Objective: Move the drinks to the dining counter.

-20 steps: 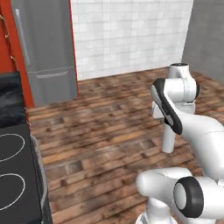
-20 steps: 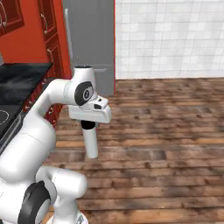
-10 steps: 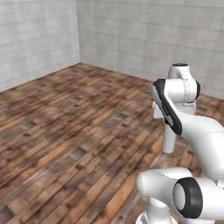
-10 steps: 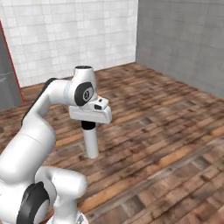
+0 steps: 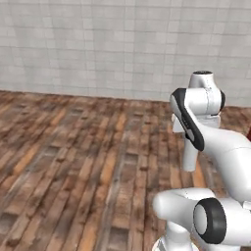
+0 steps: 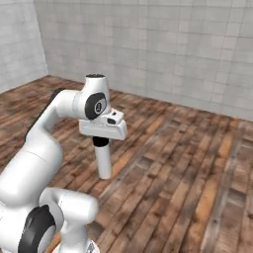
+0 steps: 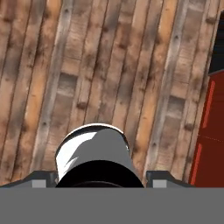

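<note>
White bottle (image 5: 189, 154) hanging upright under the gripper (image 5: 188, 128), above a plank floor (image 5: 73, 166); grey tiled wall (image 5: 98, 44) behind.

Pale grey tiled wall (image 5: 98, 44) behind; worn brown plank floor (image 5: 73, 166) throughout; red cabinet front (image 7: 212, 127) at hand-view right edge
</note>
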Available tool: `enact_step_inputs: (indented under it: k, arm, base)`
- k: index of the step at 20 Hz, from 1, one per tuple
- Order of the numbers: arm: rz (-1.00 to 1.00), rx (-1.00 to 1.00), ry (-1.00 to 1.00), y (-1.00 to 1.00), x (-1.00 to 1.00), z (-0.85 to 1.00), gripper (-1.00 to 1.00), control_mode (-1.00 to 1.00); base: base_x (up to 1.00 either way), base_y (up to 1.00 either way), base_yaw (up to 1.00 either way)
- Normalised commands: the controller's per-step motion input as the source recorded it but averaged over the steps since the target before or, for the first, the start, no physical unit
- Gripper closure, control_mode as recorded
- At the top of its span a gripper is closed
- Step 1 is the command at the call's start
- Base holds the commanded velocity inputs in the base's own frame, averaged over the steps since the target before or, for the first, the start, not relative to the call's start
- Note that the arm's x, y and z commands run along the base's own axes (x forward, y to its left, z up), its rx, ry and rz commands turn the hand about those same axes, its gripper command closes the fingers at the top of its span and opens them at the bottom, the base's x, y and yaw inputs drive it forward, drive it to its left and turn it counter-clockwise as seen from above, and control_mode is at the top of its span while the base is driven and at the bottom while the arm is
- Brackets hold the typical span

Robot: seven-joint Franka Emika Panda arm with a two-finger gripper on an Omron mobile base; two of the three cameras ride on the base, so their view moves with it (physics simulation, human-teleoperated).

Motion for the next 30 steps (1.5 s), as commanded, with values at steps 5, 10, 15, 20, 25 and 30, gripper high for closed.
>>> enact_step_inputs:
  k: [5,10,15,20,25,30]
  arm:
    - [0.00,0.00,0.00,0.00,0.00,0.00,1.00,1.00]
    - [0.00,0.00,0.00,0.00,0.00,0.00,1.00,1.00]
    - [0.00,0.00,0.00,0.00,0.00,0.00,1.00,1.00]
    - [0.00,0.00,0.00,0.00,0.00,0.00,1.00,1.00]
    - [0.00,0.00,0.00,0.00,0.00,0.00,1.00,1.00]
    - [0.00,0.00,0.00,0.00,0.00,0.00,1.00,1.00]
  base:
    - [0.53,-0.54,-0.68]
    - [0.66,-0.34,-0.64]
    - [0.89,0.00,-0.59]
    - [0.84,0.00,-0.59]
    - [0.65,0.14,-0.55]
    - [0.47,0.71,-0.45]
